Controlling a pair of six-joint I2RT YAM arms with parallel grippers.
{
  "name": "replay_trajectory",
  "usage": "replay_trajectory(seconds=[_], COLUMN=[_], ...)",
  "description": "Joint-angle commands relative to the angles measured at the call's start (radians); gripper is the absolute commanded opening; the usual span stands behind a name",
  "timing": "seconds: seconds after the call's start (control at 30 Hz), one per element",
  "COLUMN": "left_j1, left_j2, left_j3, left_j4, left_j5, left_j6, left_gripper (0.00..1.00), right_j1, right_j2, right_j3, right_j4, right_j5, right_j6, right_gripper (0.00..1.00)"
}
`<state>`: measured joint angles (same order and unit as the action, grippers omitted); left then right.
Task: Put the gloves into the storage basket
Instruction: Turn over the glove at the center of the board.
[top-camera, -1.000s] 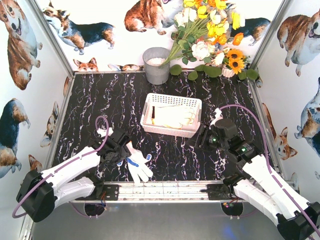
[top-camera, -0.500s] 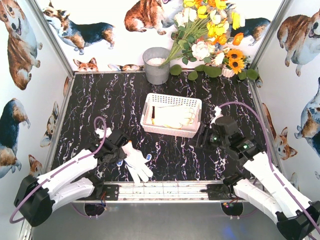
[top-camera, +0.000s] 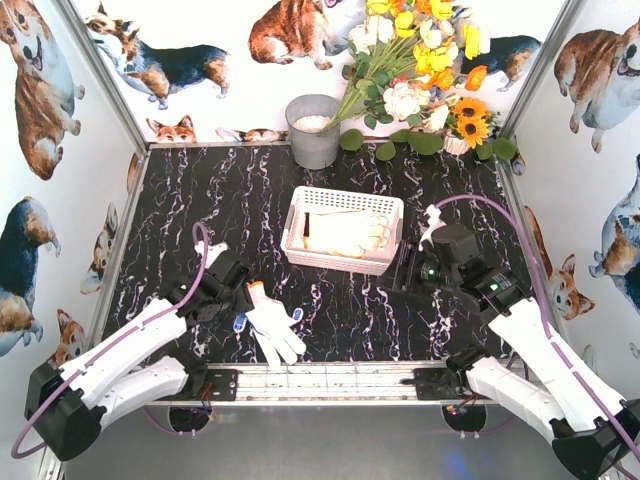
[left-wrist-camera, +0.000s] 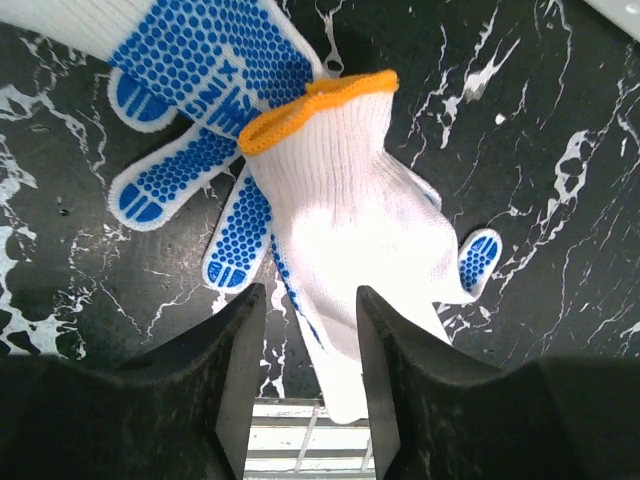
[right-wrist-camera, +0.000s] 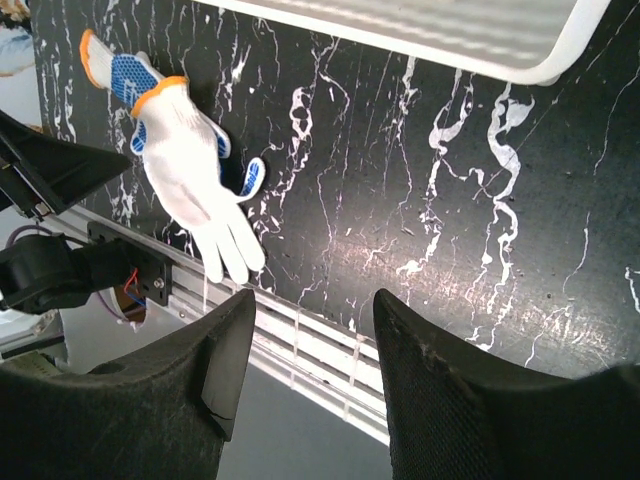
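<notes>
The left gripper (left-wrist-camera: 308, 300) hangs open over two stacked gloves (left-wrist-camera: 340, 170) at the table's (top-camera: 220, 200) front edge. It may lift only one. The right gripper (right-wrist-camera: 312, 300) is open and empty.

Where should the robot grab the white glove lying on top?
Probably the orange cuff, from straight above. The white glove lies flat, but its cuff arches up over the dotted glove, giving an edge to pinch.

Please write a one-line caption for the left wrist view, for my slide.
Open left gripper above two overlapping gloves on the black marble table.
</notes>
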<state>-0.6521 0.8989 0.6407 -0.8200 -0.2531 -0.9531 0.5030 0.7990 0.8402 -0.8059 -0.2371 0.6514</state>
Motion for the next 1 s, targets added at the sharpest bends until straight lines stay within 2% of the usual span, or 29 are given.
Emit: replay_trajectory(seconds=[0.0,0.17,0.27,0.37,0.43,0.53,0.67,0.8,0.87,0.97], left_j1=[0.005,0.025,0.048,0.066,0.075,0.084,0.085,0.085,0.083,0.081], left_j2=[0.026,0.049,0.076,0.094,0.097,0.090,0.051,0.011,-0.001,-0.008], left_j3=[-0.027,-0.082,-0.120,-0.134,-0.141,-0.149,-0.138,-0.069,-0.040,-0.032], left_j4=[0.050,0.129,0.194,0.206,0.196,0.195,0.239,0.194,0.177,0.228], left_j5=[0.055,0.092,0.147,0.129,0.071,0.017,0.083,0.109,0.144,0.314], left_j6=[0.035,0.043,0.043,0.044,0.040,0.035,0.102,0.233,0.286,0.339], left_gripper=[0.38,0.41,0.40,0.35,0.29,0.13,0.09,0.00,0.00,0.00], right_j1=[0.005,0.005,0.005,0.005,0.005,0.005,0.005,0.005,0.006,0.013], right_j2=[-0.014,-0.026,-0.031,-0.035,-0.038,-0.039,-0.042,-0.044,-0.046,-0.054], right_j3=[-0.032,-0.036,-0.039,-0.046,-0.053,-0.069,-0.086,-0.104,-0.117,-0.142], right_j4=[0.077,0.061,0.053,0.058,0.064,0.080,0.116,0.163,0.201,0.277], right_j5=[-0.047,-0.040,-0.036,-0.042,-0.041,-0.048,-0.089,-0.145,-0.183,-0.214], right_j6=[0.035,0.033,0.031,0.036,0.042,0.049,0.051,0.046,0.049,0.083], right_gripper=[0.53,0.53,0.53,0.53,0.53,0.53,0.54,0.58,0.60,0.61])
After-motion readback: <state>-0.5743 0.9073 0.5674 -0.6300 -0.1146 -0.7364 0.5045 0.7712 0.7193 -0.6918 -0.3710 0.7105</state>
